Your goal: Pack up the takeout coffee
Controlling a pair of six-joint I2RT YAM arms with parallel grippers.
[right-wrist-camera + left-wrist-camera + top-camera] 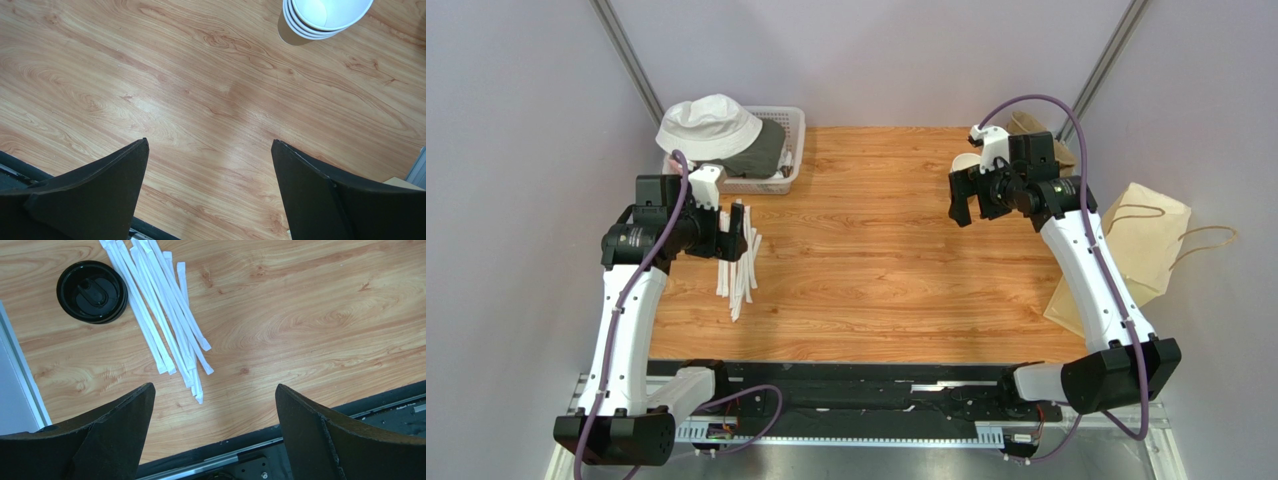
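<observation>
**Table** (pixel 876 260), wood grain.

1. Left jaws: wide apart, nothing between them; left middle of the top view, above the straws.
2. Right jaws: wide apart, nothing between them; upper right of centre in the top view, over bare wood.
3. Tan paper cups (pixel 325 12): nested stack, upright, open-topped, white inside; upper right corner of the right wrist view, apart from the jaws.
4. Wrapped straws (pixel 160 315): white, a loose fan.
5. Black lid (pixel 91 291): just left of the straws.
6. Brown paper bag (pixel 1141 245): lying at the right edge.
7. White basket (pixel 796 140): upper left, holding a white hat (pixel 709 125).
</observation>
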